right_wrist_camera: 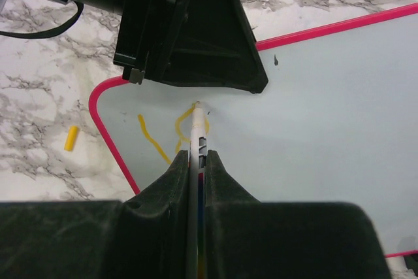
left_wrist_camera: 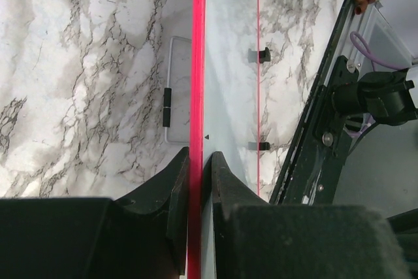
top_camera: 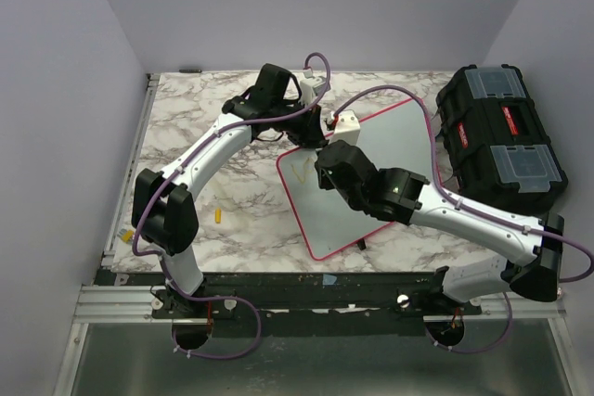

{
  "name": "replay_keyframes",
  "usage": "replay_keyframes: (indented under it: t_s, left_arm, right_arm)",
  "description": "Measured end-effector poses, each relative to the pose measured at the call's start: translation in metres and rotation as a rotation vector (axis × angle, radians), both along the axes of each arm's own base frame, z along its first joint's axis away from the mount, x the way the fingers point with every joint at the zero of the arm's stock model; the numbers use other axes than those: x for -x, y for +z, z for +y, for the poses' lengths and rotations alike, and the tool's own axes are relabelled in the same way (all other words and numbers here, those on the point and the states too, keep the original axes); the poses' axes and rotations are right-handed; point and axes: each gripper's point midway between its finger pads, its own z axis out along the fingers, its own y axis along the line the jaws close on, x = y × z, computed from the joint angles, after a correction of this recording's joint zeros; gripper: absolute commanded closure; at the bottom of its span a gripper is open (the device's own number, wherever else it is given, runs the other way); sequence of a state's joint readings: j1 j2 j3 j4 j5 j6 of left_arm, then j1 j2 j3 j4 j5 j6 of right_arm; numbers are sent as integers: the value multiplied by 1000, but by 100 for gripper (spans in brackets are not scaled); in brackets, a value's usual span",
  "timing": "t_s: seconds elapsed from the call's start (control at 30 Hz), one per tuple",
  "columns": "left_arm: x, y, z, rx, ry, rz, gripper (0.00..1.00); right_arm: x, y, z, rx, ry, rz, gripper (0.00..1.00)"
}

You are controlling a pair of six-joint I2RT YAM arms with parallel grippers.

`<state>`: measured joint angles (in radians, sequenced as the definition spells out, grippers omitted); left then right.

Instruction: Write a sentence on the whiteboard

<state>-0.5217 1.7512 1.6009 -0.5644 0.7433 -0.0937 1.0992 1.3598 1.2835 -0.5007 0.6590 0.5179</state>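
My left claw (left_wrist_camera: pixel 198 161) pinches the rim of the whiteboard (top_camera: pixel 394 141), near its far left corner, and my right claw (right_wrist_camera: pixel 196 158) grips the marker (right_wrist_camera: pixel 198 122) on it; if the rim slips, the sentence (right_wrist_camera: pixel 151 136) may smear.

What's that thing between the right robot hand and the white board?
A marker, pinched in the right gripper, with its tip down at the whiteboard beside the yellow strokes. The right wrist view shows it best.
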Motion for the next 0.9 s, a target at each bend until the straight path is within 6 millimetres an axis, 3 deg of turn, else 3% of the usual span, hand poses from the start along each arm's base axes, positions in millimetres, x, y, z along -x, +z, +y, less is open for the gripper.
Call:
replay_keyframes:
  t_s: [0.2,0.9]
  left_arm:
    - [1,1,-1,-2,-2,-1,100]
    - [1,1,-1,-2,-2,-1,100]
  right_arm:
    - [4,9,-8,-41,-12,-4,99]
    - [2,-8,-10,-2,-31,15,99]
